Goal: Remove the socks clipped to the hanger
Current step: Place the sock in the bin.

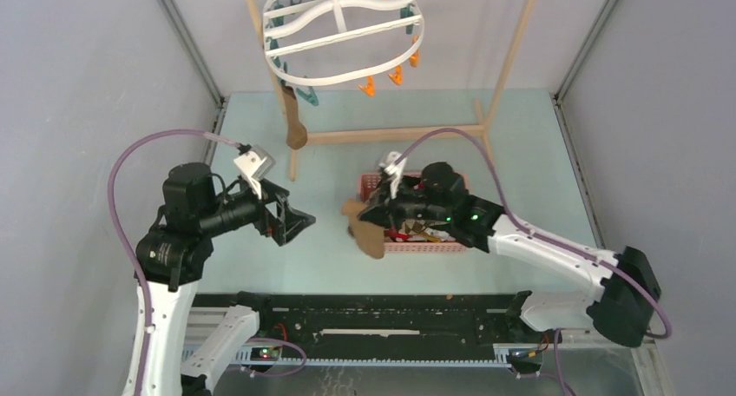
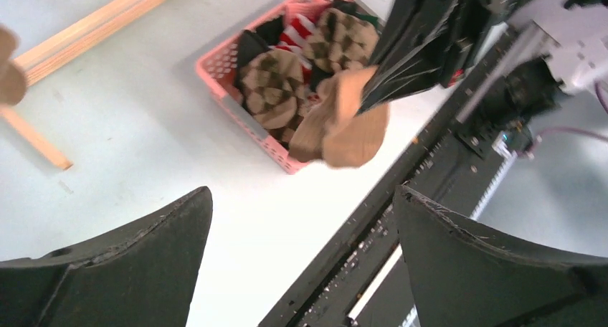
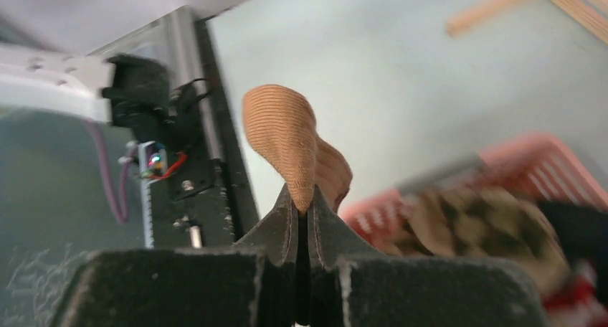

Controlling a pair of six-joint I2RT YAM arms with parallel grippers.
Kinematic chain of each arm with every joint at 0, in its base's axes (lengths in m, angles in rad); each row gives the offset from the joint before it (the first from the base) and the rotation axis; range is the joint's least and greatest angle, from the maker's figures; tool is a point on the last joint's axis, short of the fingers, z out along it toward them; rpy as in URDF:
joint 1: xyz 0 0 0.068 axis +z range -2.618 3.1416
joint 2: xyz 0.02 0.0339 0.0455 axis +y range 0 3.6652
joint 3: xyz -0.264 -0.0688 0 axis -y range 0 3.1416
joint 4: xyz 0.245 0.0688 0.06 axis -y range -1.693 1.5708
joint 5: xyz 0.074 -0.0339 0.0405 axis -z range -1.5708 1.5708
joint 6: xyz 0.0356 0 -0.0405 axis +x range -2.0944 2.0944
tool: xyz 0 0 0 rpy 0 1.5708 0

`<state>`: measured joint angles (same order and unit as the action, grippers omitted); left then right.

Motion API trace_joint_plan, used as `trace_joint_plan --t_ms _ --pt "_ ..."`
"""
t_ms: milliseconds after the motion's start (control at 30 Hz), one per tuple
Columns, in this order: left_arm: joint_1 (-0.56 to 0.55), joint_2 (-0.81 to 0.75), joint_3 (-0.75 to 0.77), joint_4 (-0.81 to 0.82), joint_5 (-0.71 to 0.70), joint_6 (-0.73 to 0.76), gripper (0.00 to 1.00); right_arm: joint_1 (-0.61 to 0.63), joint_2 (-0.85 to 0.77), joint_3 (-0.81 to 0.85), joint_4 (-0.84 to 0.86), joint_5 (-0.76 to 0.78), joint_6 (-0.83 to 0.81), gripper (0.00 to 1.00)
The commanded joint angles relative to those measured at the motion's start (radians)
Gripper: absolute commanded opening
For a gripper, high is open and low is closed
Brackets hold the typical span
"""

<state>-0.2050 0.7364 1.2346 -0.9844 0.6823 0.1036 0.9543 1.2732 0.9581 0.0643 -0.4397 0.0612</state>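
Observation:
The white hanger (image 1: 343,31) hangs from the wooden rack at the top, with orange clothespins (image 1: 368,87) and teal ones dangling. One tan-brown sock (image 1: 295,122) is still clipped at its near left side. My right gripper (image 1: 371,214) (image 3: 301,201) is shut on another tan-brown sock (image 1: 366,233) (image 3: 283,133) (image 2: 344,126), which droops just left of the pink basket. My left gripper (image 1: 297,222) (image 2: 301,194) is open and empty, a little to the left of that sock.
The pink basket (image 1: 434,247) (image 2: 215,76) holds several socks, among them argyle ones (image 2: 272,87) and a red-and-white striped one. The wooden rack frame (image 1: 391,134) stands behind it. A black rail (image 1: 364,313) runs along the near edge.

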Motion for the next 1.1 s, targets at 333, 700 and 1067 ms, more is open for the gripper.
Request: trace_joint_plan --t_ms 333,700,1067 --pt "0.329 0.078 -0.102 0.190 0.049 -0.141 1.00 -0.336 -0.125 -0.278 -0.119 0.429 0.324 0.01" --pt "0.397 0.073 -0.085 0.212 0.044 -0.166 1.00 -0.251 0.172 -0.252 -0.017 0.883 0.264 0.19" --pt "0.496 0.125 -0.059 0.213 0.140 -0.149 1.00 -0.201 -0.215 -0.191 -0.130 0.833 0.271 1.00"
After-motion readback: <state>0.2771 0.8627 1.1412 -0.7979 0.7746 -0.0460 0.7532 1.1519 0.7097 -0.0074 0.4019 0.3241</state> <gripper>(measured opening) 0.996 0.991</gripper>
